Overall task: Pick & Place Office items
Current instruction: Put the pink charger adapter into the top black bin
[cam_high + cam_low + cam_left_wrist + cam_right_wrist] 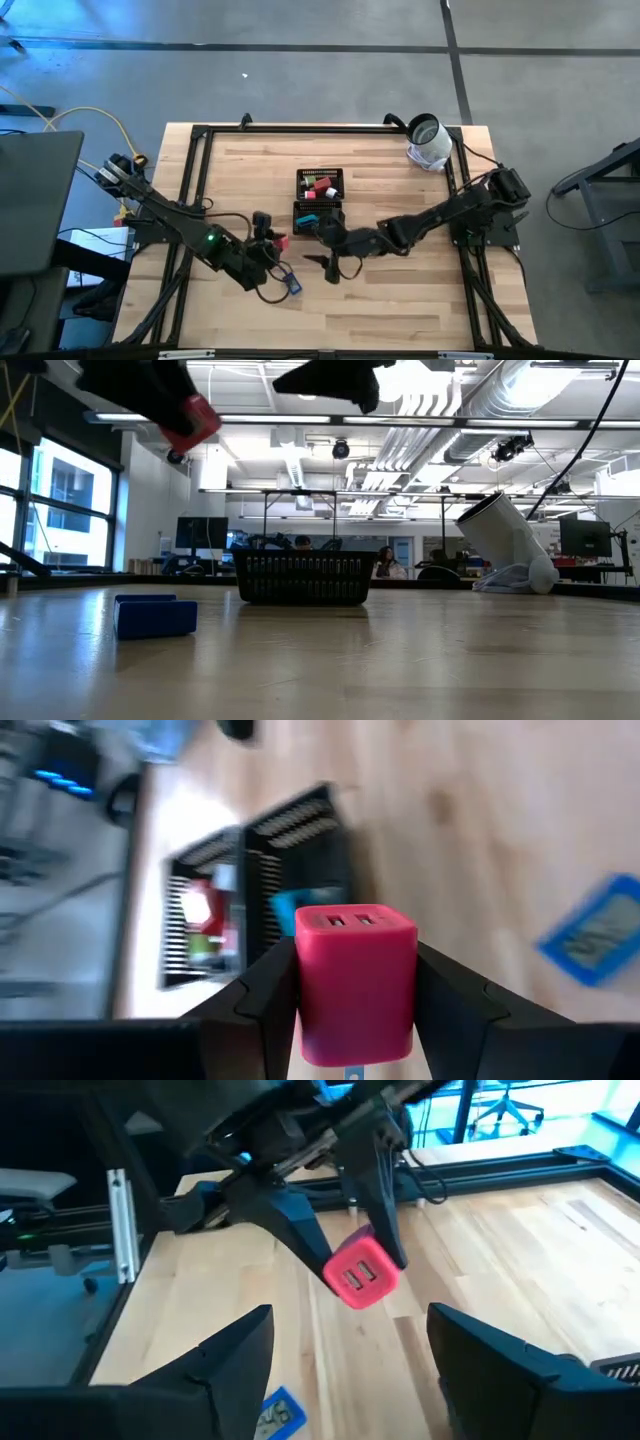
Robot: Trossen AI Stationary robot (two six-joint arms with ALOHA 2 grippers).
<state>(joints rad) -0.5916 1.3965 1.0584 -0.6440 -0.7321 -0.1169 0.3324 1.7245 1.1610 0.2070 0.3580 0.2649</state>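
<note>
The left gripper (355, 1020) is clamping a red charger block (355, 982) by its two flat side faces, carrying it in the air just beside the black mesh tray (320, 201), on the tray's near side. The block is looking like hard moulded plastic, a rounded-corner cube with two small slots on its front face and a metal prong peeking out underneath. I'd judge it light and rigid, a bit slick on those glossy sides, so the broad flat faces being gripped now are the right place; the prong end and the slotted face are best left alone.

The right gripper (345, 1355) is hanging empty with its fingers spread wide, also near the tray's front edge and facing the red block.

A blue flat piece (292, 285) is lying on the pale wood table (400, 290) well clear of the tray; thin and low, it will probably need pinching by its edges. Inside the tray, a few small red, green and teal pieces are sitting in the stiff wire-mesh compartments. A white-and-grey roll (428, 141) is resting beyond the tray at the table's far corner.
</note>
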